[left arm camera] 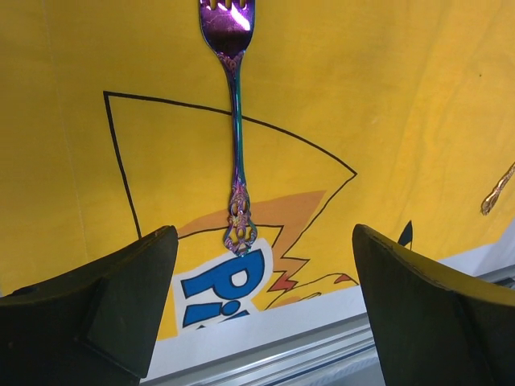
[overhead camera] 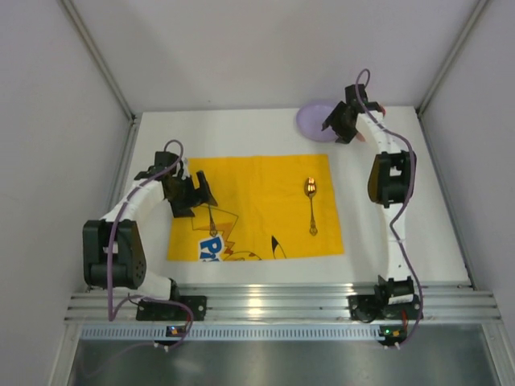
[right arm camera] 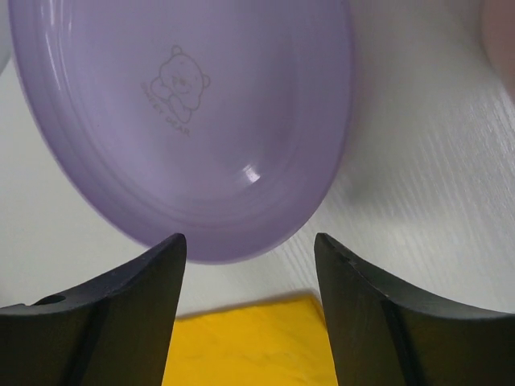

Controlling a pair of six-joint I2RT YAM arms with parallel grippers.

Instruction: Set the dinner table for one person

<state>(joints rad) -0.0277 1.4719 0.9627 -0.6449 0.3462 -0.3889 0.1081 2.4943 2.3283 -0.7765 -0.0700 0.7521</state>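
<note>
A yellow cartoon placemat (overhead camera: 257, 205) lies on the white dinner table (overhead camera: 418, 233). An iridescent fork (left arm camera: 236, 137) lies on the mat's left part, also seen in the top view (overhead camera: 212, 219). A gold spoon (overhead camera: 311, 205) lies on the mat's right part. A purple plate (right arm camera: 177, 121) sits at the table's far right (overhead camera: 315, 121). My left gripper (left arm camera: 261, 273) is open and empty above the fork's handle end. My right gripper (right arm camera: 249, 265) is open and empty just above the plate's near rim.
The spoon's handle tip (left arm camera: 497, 191) shows at the left wrist view's right edge. A metal rail (overhead camera: 273, 304) runs along the table's near edge. Grey walls close in both sides. A pinkish object (right arm camera: 499, 32) sits blurred beside the plate.
</note>
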